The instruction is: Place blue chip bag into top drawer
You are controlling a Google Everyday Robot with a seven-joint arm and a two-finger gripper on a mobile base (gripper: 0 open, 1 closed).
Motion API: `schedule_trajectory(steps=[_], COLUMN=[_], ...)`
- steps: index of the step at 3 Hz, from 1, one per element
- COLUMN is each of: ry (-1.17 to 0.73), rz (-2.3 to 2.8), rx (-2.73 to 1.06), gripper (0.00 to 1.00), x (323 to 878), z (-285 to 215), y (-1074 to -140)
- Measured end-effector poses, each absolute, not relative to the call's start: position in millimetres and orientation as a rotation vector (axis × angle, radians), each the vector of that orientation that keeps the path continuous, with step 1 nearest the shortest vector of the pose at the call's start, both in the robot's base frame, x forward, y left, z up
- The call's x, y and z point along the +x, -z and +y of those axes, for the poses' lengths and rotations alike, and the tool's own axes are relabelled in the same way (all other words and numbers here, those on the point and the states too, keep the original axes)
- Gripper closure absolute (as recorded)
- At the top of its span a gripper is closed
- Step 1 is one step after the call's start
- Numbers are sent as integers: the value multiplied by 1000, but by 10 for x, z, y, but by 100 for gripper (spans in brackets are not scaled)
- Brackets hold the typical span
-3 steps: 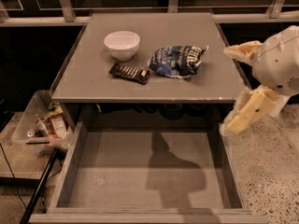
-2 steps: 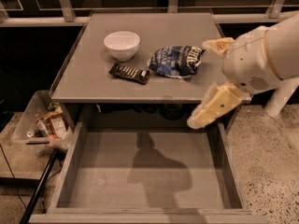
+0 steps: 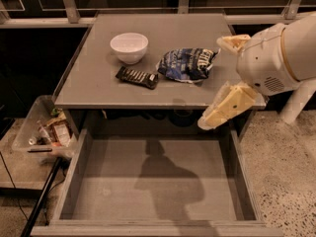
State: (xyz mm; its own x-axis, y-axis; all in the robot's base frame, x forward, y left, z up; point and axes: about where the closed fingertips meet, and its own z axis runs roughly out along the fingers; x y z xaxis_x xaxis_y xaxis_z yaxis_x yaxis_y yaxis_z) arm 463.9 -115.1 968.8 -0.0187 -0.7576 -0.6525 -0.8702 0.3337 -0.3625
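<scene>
Gripper (image 3: 212, 83) at table's (image 3: 98, 83) right edge, spread wide, empty, just beside chip bag (image 3: 186, 64). Risk: crinkly foil slips or gets shoved toward snack bar (image 3: 138, 76) w/o firm pinch.

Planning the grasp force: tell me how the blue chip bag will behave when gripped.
The blue chip bag is crumpled foil, so probably floppy and light; it would likely crush rather than resist. Its shiny surface may slip. The gripper, open, hangs at the right edge of the table, beside it.
</scene>
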Motion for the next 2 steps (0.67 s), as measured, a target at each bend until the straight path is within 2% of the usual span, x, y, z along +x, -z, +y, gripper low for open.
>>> schedule_trajectory(steps=[1, 2], ry=[-152, -70], rz=[1772, 1759], rx=[-1455, -1449], gripper=[0, 0], x=[4733, 5067], z=[-1123, -1138], y=[-9686, -9660])
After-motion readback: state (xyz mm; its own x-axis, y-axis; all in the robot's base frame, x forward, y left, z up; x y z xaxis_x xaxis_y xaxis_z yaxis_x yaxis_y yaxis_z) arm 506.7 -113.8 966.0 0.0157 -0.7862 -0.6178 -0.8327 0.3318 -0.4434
